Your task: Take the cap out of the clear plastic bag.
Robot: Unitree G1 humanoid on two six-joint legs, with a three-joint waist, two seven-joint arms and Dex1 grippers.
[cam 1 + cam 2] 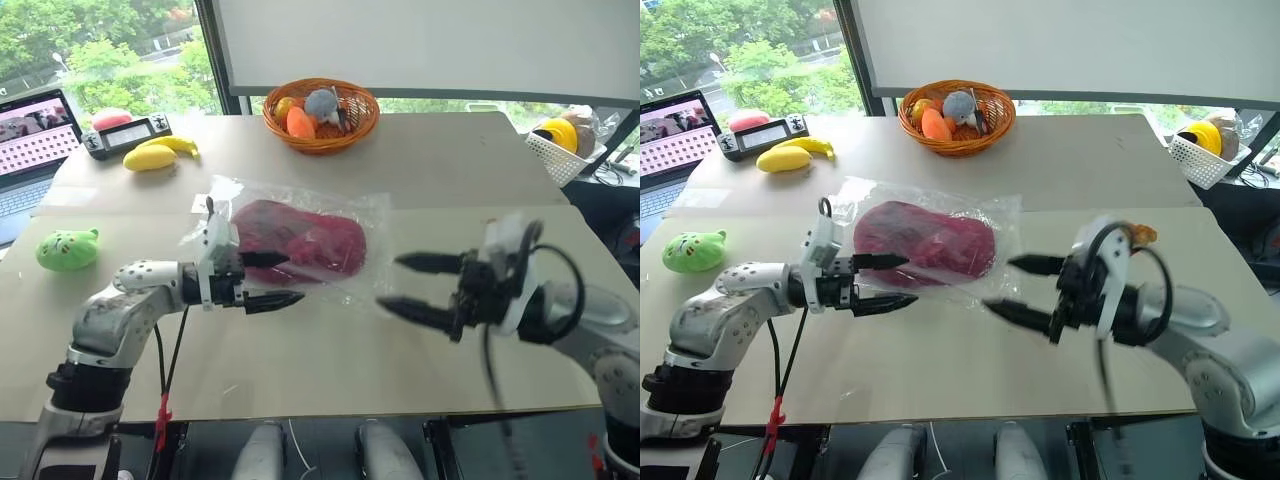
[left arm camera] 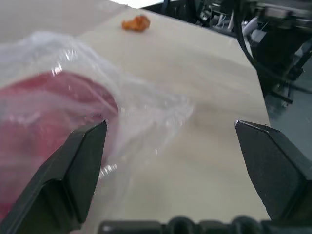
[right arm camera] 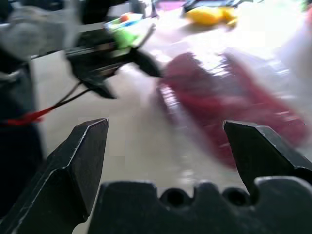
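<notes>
The clear plastic bag (image 1: 232,197) lies flat in the middle of the table, and the dark red cap (image 1: 300,240) is inside it. My left gripper (image 1: 292,278) is open at the bag's near left edge, pointing right; its upper finger is over the plastic by the cap. The left wrist view shows the cap (image 2: 44,112) under crinkled bag film (image 2: 146,107) behind one of those fingers. My right gripper (image 1: 390,283) is open just off the bag's near right corner, pointing left toward the cap (image 3: 229,107), with nothing between its fingers.
A wicker basket (image 1: 365,122) of toys stands at the back centre. Yellow toys (image 1: 158,152), a black device (image 1: 125,135) and a laptop (image 1: 30,135) sit at the back left. A green plush (image 1: 68,248) lies left. A white basket (image 1: 565,160) is at the right edge, a small orange toy (image 1: 1140,235) behind my right gripper.
</notes>
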